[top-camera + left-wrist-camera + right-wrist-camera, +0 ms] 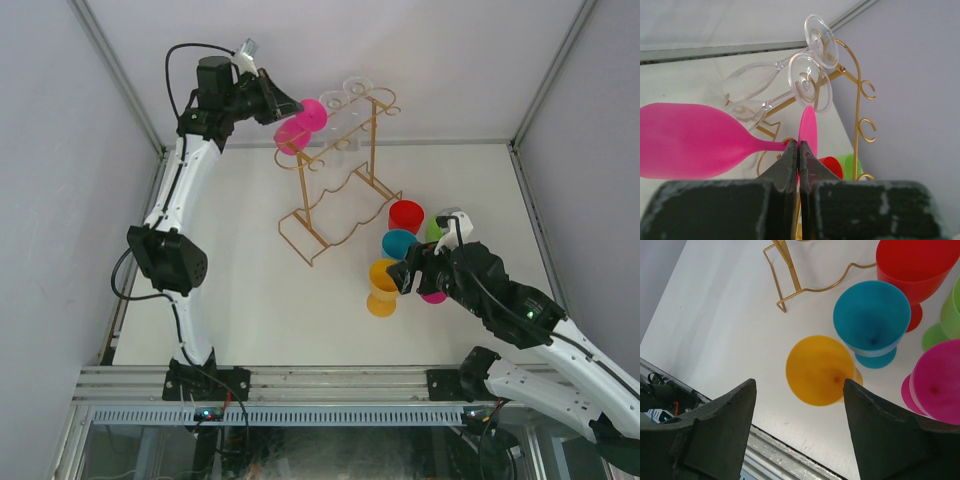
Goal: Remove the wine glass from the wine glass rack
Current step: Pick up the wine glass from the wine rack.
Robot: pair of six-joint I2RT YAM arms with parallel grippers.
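wine glass [695, 142], the pink one, hangs tilted at the left end of the rack [858, 100], its bowl out to the left in my left wrist view and its foot edge-on at the fingertips. i have the left gripper [798, 150] clamped on the edge of its foot, and the two fingers meet with only the thin foot between them. so the reach and the grasp look done to me. what is left is the real work: sliding the stem out of the gold rails and carrying the glass clear. a bit of gold wire shows right beside the stem at the fingertips, so i judge it is not yet free of the rack, though i cannot tell whether the foot rests on a rail. two clear glasses [807, 82] hang further along the same rails, close behind the pink foot. the right gripper [799, 387] has its fingers wide apart and holds nothing. it hovers above the coloured cups [871, 315] standing on the table [715, 315] by the rack's base, well apart from the wine glass.
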